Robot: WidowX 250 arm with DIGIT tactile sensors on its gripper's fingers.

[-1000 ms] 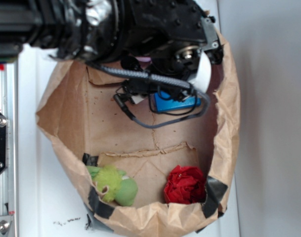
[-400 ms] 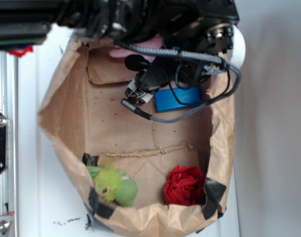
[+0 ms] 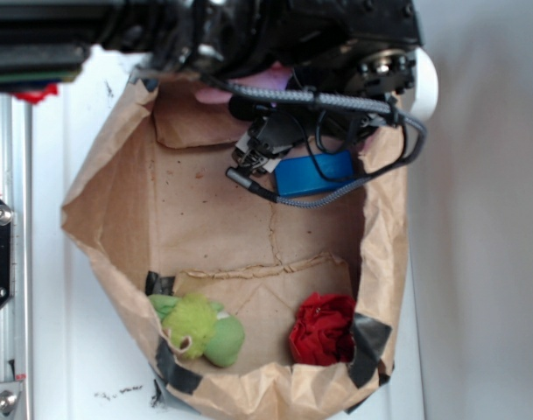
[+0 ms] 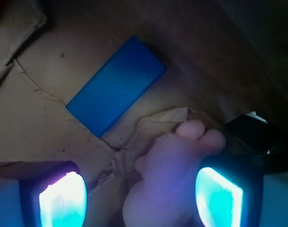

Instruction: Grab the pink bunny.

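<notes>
The pink bunny [image 4: 170,177] is a soft, pale-pink plush with a plump body and stubby rounded limbs pointing up and to the right in the wrist view. It lies on crumpled brown paper at the bottom of that view. In the exterior view only slivers of pink [image 3: 215,94] show under the dark arm.

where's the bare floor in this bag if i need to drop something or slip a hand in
The widest bare patch is the brown paper bag floor's middle, between the blue block and the green plush and red ruffled ball. The narrow gap between those two toys is free too. The top is crowded: the gripper straddles the pink bunny.
</notes>
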